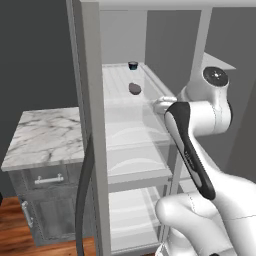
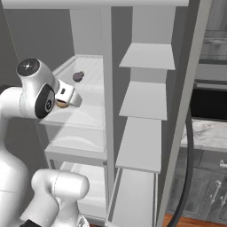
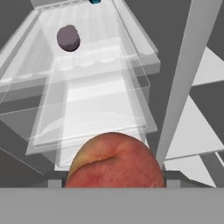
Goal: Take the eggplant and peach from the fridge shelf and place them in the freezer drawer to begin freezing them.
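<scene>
Peach (image 3: 114,160) is sitting pinched in the end effector (image 2: 63,103), and the freezer drawer is waiting low in the right-hand compartment, in view.

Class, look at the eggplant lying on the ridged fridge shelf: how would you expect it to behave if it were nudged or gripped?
The eggplant looks rounded and lumpy, so a nudge would probably roll it unevenly. The ridges on the fridge shelf might slow that. Its smooth skin and curved sides could let it slip between the jaws unless gripped across its middle.

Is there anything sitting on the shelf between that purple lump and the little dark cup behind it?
Nothing: in the left base view the ridged shelf is bare between the eggplant and the cup.
</scene>
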